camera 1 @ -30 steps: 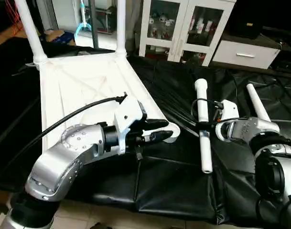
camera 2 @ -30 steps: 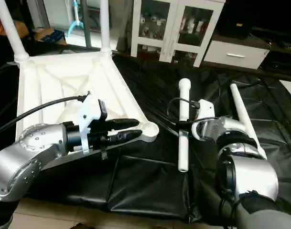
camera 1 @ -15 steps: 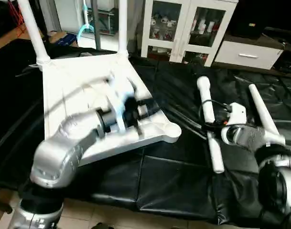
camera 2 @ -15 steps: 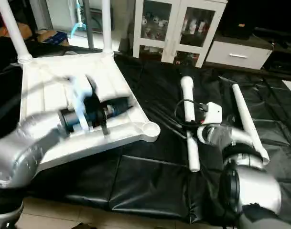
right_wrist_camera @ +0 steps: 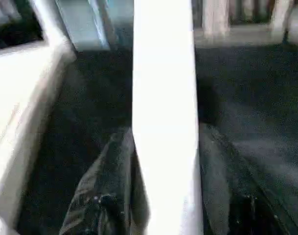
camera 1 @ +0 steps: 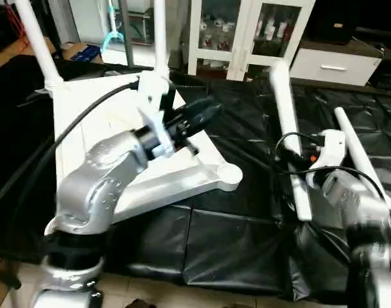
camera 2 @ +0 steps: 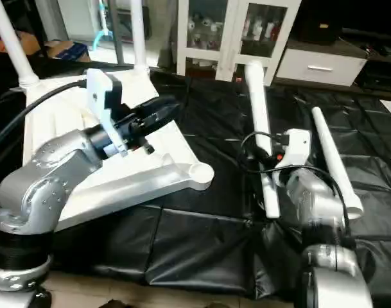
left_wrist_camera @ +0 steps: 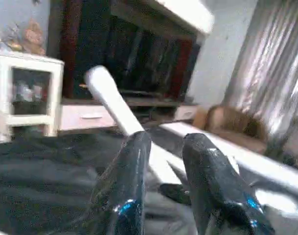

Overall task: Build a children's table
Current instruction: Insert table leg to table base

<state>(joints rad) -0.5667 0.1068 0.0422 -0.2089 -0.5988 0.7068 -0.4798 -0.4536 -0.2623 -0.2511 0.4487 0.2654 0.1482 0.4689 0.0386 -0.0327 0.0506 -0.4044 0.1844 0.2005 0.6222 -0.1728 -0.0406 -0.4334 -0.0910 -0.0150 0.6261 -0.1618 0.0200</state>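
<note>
The children's table top point(camera 1: 99, 122) lies upside down on the black mat, ribs up. Two white legs point(camera 1: 160, 32) stand in its far corner sockets. The near corner socket point(camera 1: 230, 174) is empty. My left gripper point(camera 1: 210, 113) hovers above the top, pointing right; in the left wrist view its fingers point(left_wrist_camera: 134, 181) stand open with nothing between them. My right gripper point(camera 2: 267, 165) is shut on a third leg point(camera 1: 286, 122), which is lifted and tilted, its thick end up and away. The right wrist view shows this leg point(right_wrist_camera: 163, 122) between the fingers point(right_wrist_camera: 107, 200). Another leg point(camera 1: 356, 144) lies on the mat at the right.
A black mat point(camera 1: 234, 237) covers the table under the work. At the back stand a white glass-door cabinet point(camera 1: 246, 32) and a low white drawer unit point(camera 1: 333, 64). Bare floor point(camera 1: 150, 295) shows at the mat's near edge.
My right gripper closed on the leg and lifted it off the mat, far end tilting up. My left gripper rose from the top's near corner to above its middle. The camera shifted.
</note>
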